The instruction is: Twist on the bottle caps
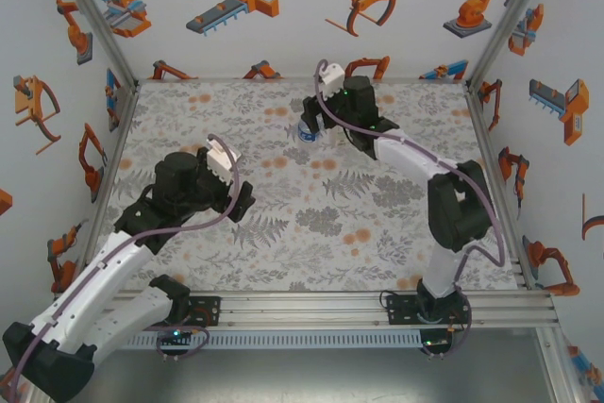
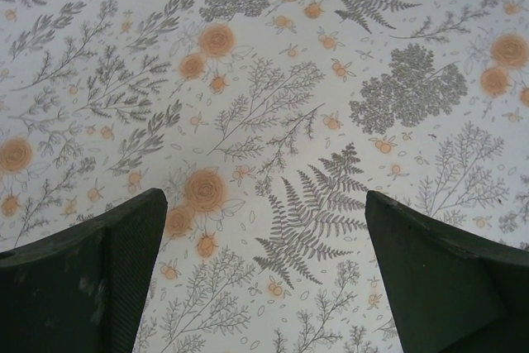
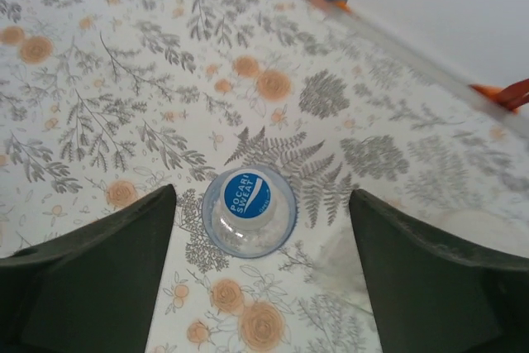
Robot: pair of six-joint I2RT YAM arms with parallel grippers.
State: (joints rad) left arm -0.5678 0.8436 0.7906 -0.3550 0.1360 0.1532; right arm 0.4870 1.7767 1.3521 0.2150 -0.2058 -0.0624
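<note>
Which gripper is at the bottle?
The right gripper: open, it straddles the blue-topped bottle without touching; the left gripper hangs open over floral tablecloth.

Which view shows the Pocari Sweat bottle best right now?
Right wrist: it looks straight down on the bottle, which stands between the fingers of the open right gripper, lettering readable. Top external shows the bottle small, partly hidden beside that gripper.

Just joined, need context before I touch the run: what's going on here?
The right hand is open and sits over an upright clear bottle with a blue Pocari Sweat top, at the far middle of the table. Its fingers stand on either side of the bottle with a gap on each side, so nothing is gripped. The left hand is open nearer the front left, over the floral table surface, holding nothing.
</note>
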